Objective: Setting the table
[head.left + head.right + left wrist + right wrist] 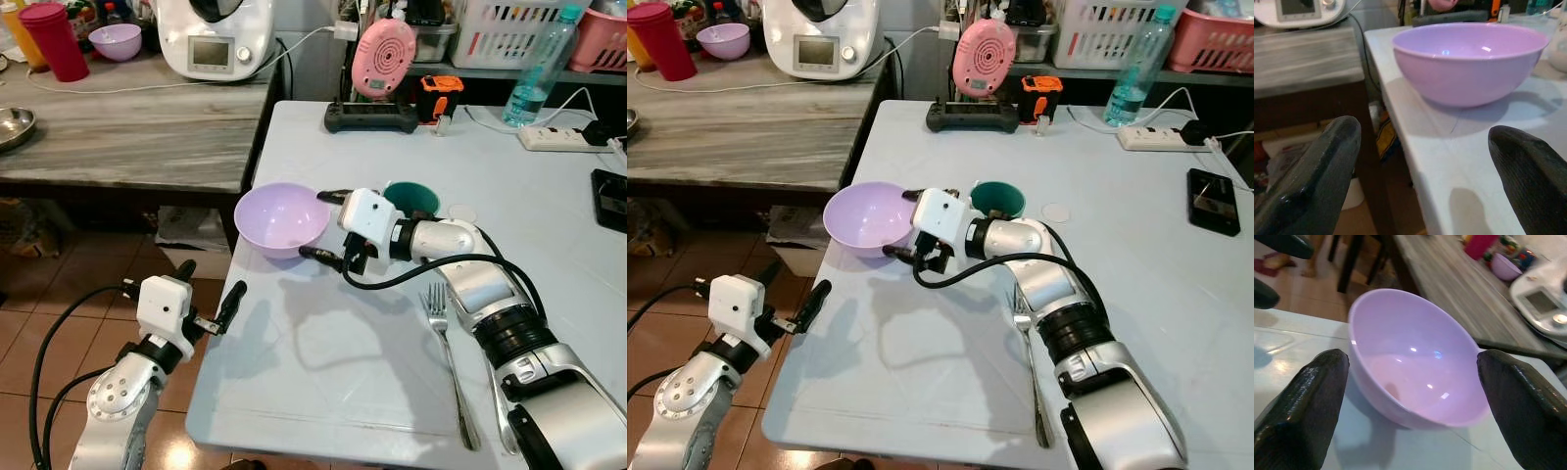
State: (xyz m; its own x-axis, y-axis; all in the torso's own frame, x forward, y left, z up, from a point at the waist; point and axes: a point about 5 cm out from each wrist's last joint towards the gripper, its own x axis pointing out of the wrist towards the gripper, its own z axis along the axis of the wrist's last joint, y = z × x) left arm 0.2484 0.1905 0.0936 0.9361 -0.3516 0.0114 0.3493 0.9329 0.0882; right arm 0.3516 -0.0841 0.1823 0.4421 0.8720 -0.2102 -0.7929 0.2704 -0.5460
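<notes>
Nearest the head camera, the left gripper (209,302) hung off the pale blue-grey plastic counter (323,382) at its left edge, fingers spread apart and empty; the wide lilac plastic bowl (281,217) stood ahead of their tips, well apart. That bowl sat upright on the counter near the left edge. The right gripper (331,226) came next, its two black fingers (1308,401) parted wide and released, one either side of the bowl's near rim; whether they touched it could not be told. To do the step well, I judged, those fingers needed to straddle one rim wall before closing and stay level, so the bowl was not pushed over the edge. Behind the right gripper's wrist stood a dark green cup (411,199); a silver metal fork (449,360) lay beside the forearm.
</notes>
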